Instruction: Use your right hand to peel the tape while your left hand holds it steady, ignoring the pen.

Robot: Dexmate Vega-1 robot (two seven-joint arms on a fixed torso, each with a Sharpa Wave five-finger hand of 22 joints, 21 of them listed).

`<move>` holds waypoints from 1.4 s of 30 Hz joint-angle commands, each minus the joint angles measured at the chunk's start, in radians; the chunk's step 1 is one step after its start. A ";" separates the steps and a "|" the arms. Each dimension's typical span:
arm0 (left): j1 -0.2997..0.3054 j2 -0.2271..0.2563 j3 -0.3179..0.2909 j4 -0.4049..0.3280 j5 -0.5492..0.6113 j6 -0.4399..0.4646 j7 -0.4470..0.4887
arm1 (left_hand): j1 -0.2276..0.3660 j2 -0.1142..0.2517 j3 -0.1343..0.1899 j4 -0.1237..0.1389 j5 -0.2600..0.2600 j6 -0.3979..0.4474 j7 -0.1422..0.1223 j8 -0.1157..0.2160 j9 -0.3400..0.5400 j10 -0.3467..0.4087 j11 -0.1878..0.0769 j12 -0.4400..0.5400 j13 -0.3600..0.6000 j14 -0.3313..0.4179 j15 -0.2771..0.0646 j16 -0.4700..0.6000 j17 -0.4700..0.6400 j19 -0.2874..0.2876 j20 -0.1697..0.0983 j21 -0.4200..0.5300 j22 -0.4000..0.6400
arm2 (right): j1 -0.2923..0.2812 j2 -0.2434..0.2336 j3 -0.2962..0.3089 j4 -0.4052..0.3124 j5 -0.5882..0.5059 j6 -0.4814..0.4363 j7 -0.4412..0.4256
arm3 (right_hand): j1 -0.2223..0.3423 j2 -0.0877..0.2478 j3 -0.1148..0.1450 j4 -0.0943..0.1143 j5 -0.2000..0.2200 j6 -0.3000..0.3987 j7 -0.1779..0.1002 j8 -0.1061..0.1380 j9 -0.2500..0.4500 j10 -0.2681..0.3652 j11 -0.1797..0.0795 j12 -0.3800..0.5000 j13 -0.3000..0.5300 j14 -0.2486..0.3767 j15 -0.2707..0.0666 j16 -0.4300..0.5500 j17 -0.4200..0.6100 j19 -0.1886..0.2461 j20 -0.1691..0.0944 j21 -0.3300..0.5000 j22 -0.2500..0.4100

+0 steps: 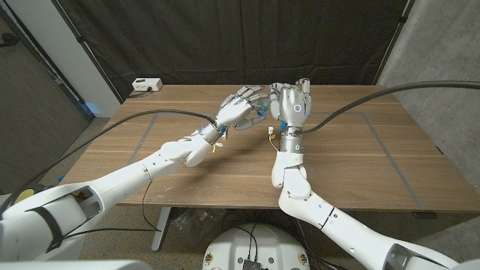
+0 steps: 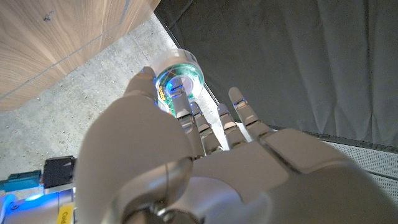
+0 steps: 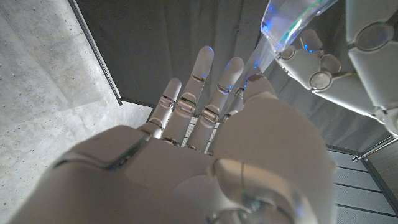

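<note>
Both hands are raised above the wooden table [image 1: 360, 161], meeting over its far middle. The left hand [image 1: 241, 107] holds the roll of tape [image 2: 178, 81] at its fingertips: in the left wrist view the thumb [image 2: 142, 84] presses one side of the clear roll with its green-tinted core, and the index finger reaches up against it, the other fingers [image 2: 194, 118] beside it lightly curled rather than clenched. The roll sits just beyond those fingertips, seen mostly against the pale floor, at the curtain's edge.

The right hand [image 1: 291, 103] stands upright just beside the left, its back toward the camera in the head view. In the right wrist view its fingers [image 3: 200, 81] are extended and slightly spread, pointing up toward the curtain. The tape shows there as a clear, blue-lit curve [image 3: 286, 25] just past the thumb-side fingertips, with the left hand's fingers [image 3: 323, 68] wrapped beside it. Whether the right fingers actually pinch the tape's edge cannot be told; they lie close to it, touching or nearly so.

Cables [image 1: 150, 118] run along both arms. A white power strip [image 1: 146, 85] lies at the table's far left corner, well apart from the hands.
</note>
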 commanded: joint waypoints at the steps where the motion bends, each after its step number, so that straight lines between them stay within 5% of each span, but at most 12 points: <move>1: 0.002 0.017 0.001 -0.027 0.027 -0.019 -0.044 | 0.022 0.012 -0.004 -0.001 0.013 0.150 -0.137 0.019 0.021 -0.006 -0.001 0.011 0.012 -0.005 -0.033 -0.002 0.006 -0.003 -0.001 0.003 0.003 | 0.006 0.011 0.008 0.022 0.020 0.017 -0.072 | 0.005 0.007 0.045 0.032 0.007 0.014 0.022 0.009 0.362 0.007 0.003 0.008 0.009 0.004 -0.119 0.007 0.012 -0.005 -0.139 0.011 0.004; 25: 0.011 0.031 -0.004 -0.068 0.065 -0.046 -0.102 | 0.039 0.016 -0.042 0.003 0.066 0.164 -0.140 0.015 0.021 -0.089 0.014 0.045 0.097 -0.050 0.001 -0.006 0.048 -0.049 0.019 0.000 0.006 | 0.016 0.015 0.005 0.037 0.033 0.037 -0.129 | 0.006 0.004 0.050 0.033 0.017 0.024 0.028 0.007 0.361 0.014 0.004 0.016 0.018 0.004 -0.119 0.010 0.043 -0.008 -0.135 0.034 0.005; 28: 0.023 0.030 -0.013 -0.068 0.071 -0.019 -0.083 | 0.039 0.019 -0.047 0.005 0.071 0.151 -0.141 0.011 0.025 -0.089 0.018 0.055 0.108 -0.046 -0.005 -0.002 0.054 -0.047 0.017 0.003 0.007 | 0.009 0.019 0.014 0.038 0.035 0.056 -0.135 | 0.012 0.003 0.051 0.028 0.021 0.024 0.027 -0.001 0.349 0.019 0.001 0.023 0.028 0.013 -0.119 0.006 0.033 0.011 -0.125 0.047 0.005; 31: 0.038 0.031 -0.022 -0.070 0.071 0.008 -0.065 | 0.038 0.024 -0.051 0.009 0.075 0.142 -0.127 0.008 0.028 -0.089 0.027 0.063 0.119 -0.040 -0.009 0.002 0.059 -0.047 0.016 0.006 0.008 | -0.008 0.031 0.037 0.046 0.011 0.084 -0.128 | 0.031 -0.011 0.051 0.006 0.038 0.027 0.014 -0.023 0.306 0.022 0.000 0.010 0.009 0.052 -0.120 -0.014 -0.017 0.071 -0.086 0.080 -0.003; 35: 0.065 0.022 -0.043 -0.061 0.051 0.051 -0.010 | 0.041 0.031 -0.055 0.011 0.078 0.128 -0.111 0.005 0.032 -0.082 0.031 0.078 0.132 -0.035 -0.013 0.006 0.066 -0.040 0.013 0.012 0.010 | -0.007 0.037 0.020 0.040 -0.001 0.038 -0.112 | 0.007 -0.027 0.074 -0.012 0.076 -0.155 -0.004 -0.173 0.141 -0.058 0.010 -0.186 -0.215 0.034 -0.118 -0.158 -0.205 0.095 -0.052 0.071 -0.033; 38: 0.087 0.016 -0.062 -0.053 0.025 0.077 0.044 | 0.045 0.037 -0.057 0.013 0.077 0.112 -0.100 0.002 0.035 -0.074 0.030 0.089 0.141 -0.026 -0.019 0.011 0.072 -0.036 0.010 0.017 0.010 | -0.015 0.040 0.014 0.029 0.008 0.033 -0.117 | -0.042 -0.039 0.122 -0.018 0.039 -0.303 0.001 -0.177 0.043 -0.167 0.023 -0.325 -0.338 -0.066 -0.114 -0.222 -0.362 0.107 -0.045 0.041 -0.035; 42: 0.117 0.015 -0.086 -0.044 -0.017 0.094 0.113 | 0.051 0.043 -0.059 0.012 0.071 0.123 -0.089 0.008 0.036 -0.059 0.024 0.106 0.151 -0.011 -0.036 0.016 0.077 -0.025 -0.002 0.024 0.010 | -0.032 0.045 0.012 0.013 0.028 0.036 -0.128 | -0.108 -0.039 0.149 -0.004 -0.013 -0.424 0.019 -0.178 0.001 -0.287 0.041 -0.382 -0.402 -0.145 -0.109 -0.224 -0.463 0.113 -0.050 0.014 -0.037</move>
